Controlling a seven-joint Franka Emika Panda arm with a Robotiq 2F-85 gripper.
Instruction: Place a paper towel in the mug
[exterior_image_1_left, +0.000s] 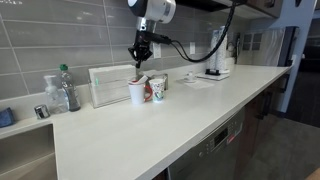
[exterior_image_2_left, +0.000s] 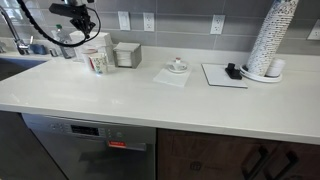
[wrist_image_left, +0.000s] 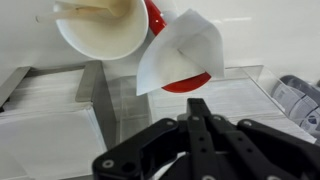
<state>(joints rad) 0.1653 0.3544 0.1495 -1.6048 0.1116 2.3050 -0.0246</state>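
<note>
I am hovering the gripper (wrist_image_left: 196, 108) with jaws pressed together, carrying nothing, so I am judging the release made; the paper towel (wrist_image_left: 182, 50) is standing folded in the mug (wrist_image_left: 186, 83) near the counter's (exterior_image_1_left: 150, 130) back edge, half sticking out; the white cup (wrist_image_left: 100, 28) is crowding the mug's side; the ribbed box (exterior_image_1_left: 108, 86) is sitting just beside them.

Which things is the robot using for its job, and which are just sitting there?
For the job:
paper towel
red mug
robot's fingers

Just lying about:
white cup
ribbed box
bottle
tall stack of cups
</note>
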